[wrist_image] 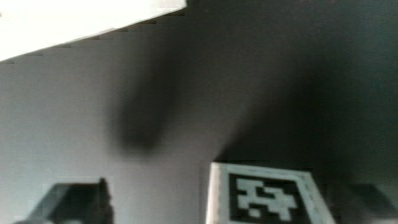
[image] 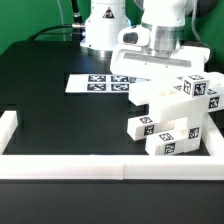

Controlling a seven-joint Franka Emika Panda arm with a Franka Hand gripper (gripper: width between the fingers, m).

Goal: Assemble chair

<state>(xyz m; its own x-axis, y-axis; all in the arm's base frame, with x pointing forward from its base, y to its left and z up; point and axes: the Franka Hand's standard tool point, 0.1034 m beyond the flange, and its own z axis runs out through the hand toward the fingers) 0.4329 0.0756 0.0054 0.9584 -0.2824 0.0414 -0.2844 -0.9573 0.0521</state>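
Observation:
The chair parts [image: 172, 118] are chunky white pieces with black-and-white tags, clustered near the front wall on the exterior view's right. My gripper [image: 163, 74] hangs low behind that cluster. In the wrist view, a white tagged part [wrist_image: 267, 196] stands between my fingers. The gripper [wrist_image: 214, 206] is open: one dark finger [wrist_image: 71, 201] is clearly apart from the part, and the other finger is almost hidden at the frame's edge. Another white piece [wrist_image: 71, 22] fills a corner of the wrist view.
The marker board [image: 100, 82] lies flat on the black table behind the parts. A low white border wall [image: 60, 165] runs along the front edge and up the exterior view's left side. The robot base [image: 103, 30] stands at the back.

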